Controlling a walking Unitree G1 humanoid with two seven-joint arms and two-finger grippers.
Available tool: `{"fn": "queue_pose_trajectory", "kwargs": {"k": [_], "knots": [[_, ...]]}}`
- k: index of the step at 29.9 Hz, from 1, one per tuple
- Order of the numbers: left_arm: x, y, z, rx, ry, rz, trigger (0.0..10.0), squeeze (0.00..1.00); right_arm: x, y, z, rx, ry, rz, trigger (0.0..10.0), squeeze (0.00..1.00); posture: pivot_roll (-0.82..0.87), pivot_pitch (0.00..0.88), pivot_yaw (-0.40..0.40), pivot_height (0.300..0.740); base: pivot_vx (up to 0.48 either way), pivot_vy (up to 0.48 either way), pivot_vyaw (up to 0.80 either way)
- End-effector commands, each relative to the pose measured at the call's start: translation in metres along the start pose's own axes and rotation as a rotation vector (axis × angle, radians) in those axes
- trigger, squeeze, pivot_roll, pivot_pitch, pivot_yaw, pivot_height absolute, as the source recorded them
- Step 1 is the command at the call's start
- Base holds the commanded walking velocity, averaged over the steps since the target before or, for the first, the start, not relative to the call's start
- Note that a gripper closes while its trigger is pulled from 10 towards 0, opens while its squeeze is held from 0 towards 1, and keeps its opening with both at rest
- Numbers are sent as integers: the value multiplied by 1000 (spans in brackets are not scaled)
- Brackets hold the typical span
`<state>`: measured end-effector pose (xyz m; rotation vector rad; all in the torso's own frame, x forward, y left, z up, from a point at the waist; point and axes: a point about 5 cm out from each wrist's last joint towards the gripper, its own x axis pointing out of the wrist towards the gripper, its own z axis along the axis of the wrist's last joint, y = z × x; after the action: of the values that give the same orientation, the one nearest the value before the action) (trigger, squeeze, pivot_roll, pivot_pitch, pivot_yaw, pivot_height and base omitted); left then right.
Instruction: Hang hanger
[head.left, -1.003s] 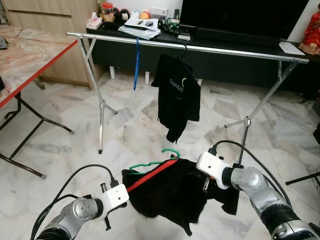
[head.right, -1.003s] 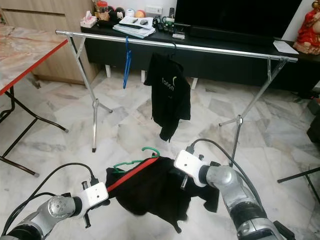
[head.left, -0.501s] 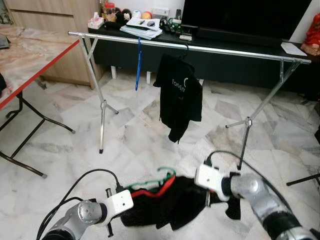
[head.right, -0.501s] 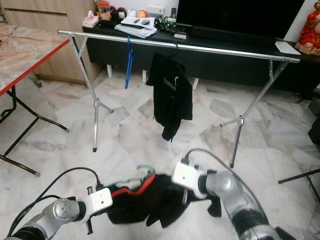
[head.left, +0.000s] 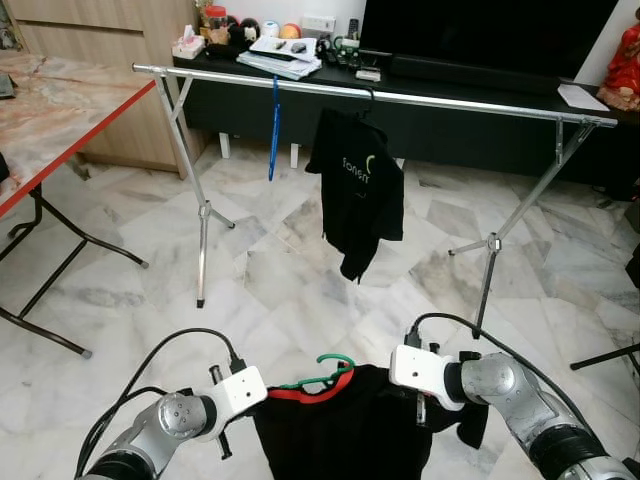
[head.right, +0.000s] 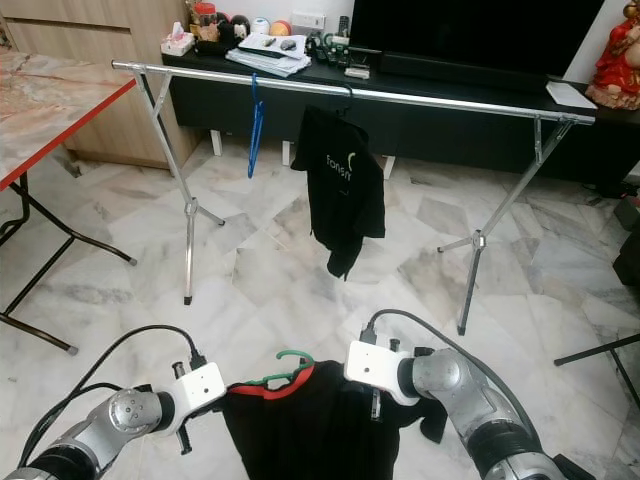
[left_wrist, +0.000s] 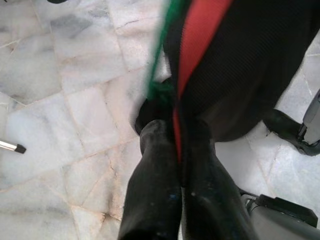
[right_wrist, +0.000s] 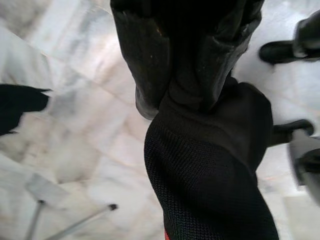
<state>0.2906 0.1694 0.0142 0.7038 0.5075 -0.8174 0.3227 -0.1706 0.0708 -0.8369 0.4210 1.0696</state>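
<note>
A green hanger (head.left: 322, 372) carries a black shirt (head.left: 345, 430) with a red collar band (the fabric hangs flat below it). It sits low and near, hook upward, well short of the silver rail (head.left: 400, 97) across the far side.

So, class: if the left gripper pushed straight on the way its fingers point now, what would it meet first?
The left gripper is already shut on the black shirt with its red collar and green hanger. Straight on, it would press further into that shirt; beyond lies marble floor, though depth is uncertain.
</note>
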Motion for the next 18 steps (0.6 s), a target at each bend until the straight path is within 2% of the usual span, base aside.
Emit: {"fn": "queue_pose_trajectory", "kwargs": {"k": [1,3,4,5,6,11,13,16,17,18], "knots": [[-3,-1,-4,-12,1,-11,6902,1000,-4,-12,3,11,-12,-80,10000,0,-11,108,-79,740,0,0,0],[-3,-2,-4,-12,-3,-15,7294,1000,-2,-16,5,24,-21,-142,10000,0,-9,109,-80,740,0,0,0],[-3,-3,-4,-12,-5,-18,7765,1000,-2,-19,7,38,-27,-185,10000,0,-9,109,-80,740,0,0,0],[-3,-3,-4,-9,-5,-23,8902,1000,-1,-27,10,60,-37,-304,10000,0,-13,109,-81,740,0,0,0],[-3,-3,-4,-9,-6,-23,9216,1000,0,-28,10,83,-35,-339,10000,0,-14,109,-81,740,0,0,0],[-2,-2,-2,-15,-13,-17,9333,1000,6,-22,14,84,-69,-361,10000,0,-13,111,-84,740,0,0,0],[-2,0,0,-21,-26,-7,9255,1000,7,-21,12,116,-73,-426,10000,0,-13,113,-86,740,0,0,0],[-4,8,3,-7,-36,69,9294,1000,5,-24,4,197,-43,-635,10000,0,-20,117,-91,740,0,0,0],[-5,15,4,-5,-38,139,10000,1000,2,-25,-6,306,8,-815,10000,0,-28,121,-93,740,0,0,0],[-6,19,4,-7,-37,175,10000,1000,0,-25,-13,371,43,-895,10000,0,-28,121,-93,740,0,0,0]]}}
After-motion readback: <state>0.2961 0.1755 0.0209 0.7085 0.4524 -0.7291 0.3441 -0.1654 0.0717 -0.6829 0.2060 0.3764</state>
